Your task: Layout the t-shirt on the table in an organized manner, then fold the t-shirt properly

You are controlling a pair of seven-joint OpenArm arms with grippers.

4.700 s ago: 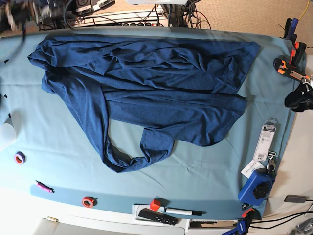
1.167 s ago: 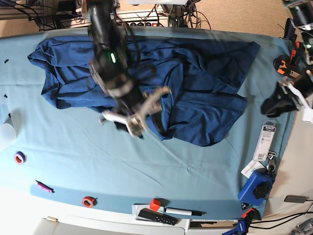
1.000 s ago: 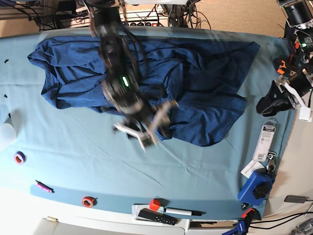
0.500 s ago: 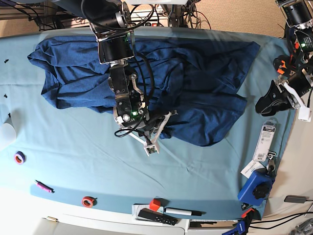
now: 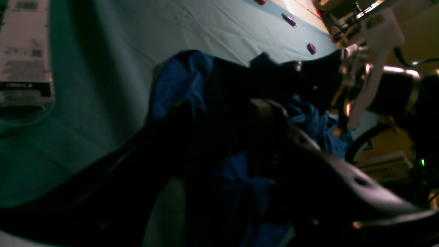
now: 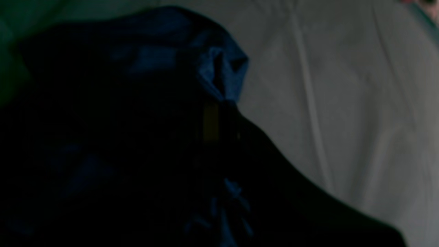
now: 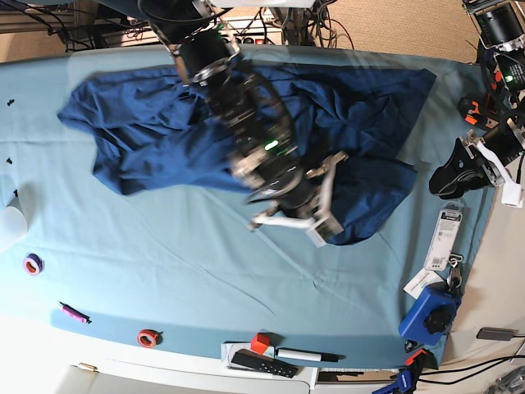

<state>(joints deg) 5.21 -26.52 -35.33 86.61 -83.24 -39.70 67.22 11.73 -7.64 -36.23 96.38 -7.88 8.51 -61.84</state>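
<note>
The right gripper is pinching the t-shirt, which lies bunched across the far half of the table. The left gripper hangs spread at the right edge. I'd drag slow and low so the fabric spreads.

The large dark heathered-blue knit t-shirt is lying bunched across the far half of the wide teal-clothed tabletop. The right arm is reaching over its middle, right gripper sitting at the shirt's near edge. The left gripper is hanging over the tabletop's right end, apart from the shirt.
</note>
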